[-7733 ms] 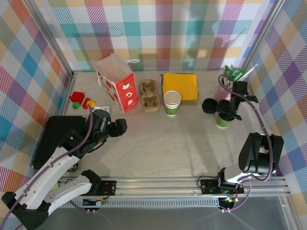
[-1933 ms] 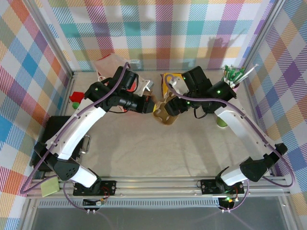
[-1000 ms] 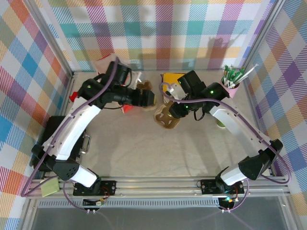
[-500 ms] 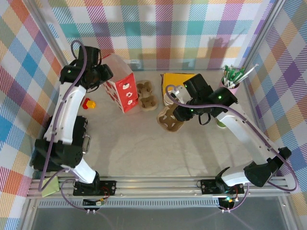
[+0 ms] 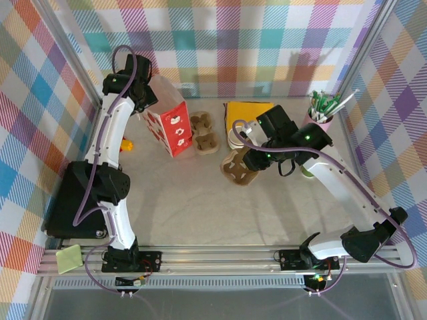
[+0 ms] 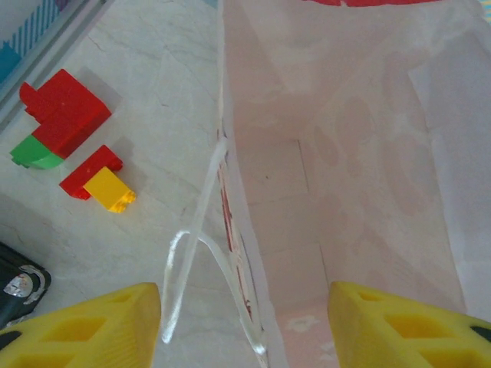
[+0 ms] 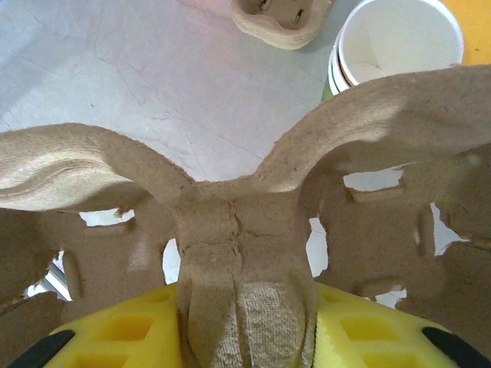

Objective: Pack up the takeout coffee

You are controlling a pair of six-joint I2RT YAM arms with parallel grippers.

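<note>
Takeout coffee (image 5: 305, 173) unmoved, left pincer (image 6: 245, 322) farther

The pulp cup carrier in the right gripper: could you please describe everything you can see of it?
The pulp cup carrier is brown moulded fibre, rough at the edges, with rounded cup wells and small cut-out slots that show the table beneath. The right gripper is shut on its raised central rib, one of the yellow fingers on each side. It appears lifted off the table, beside the stack of paper cups.
</note>
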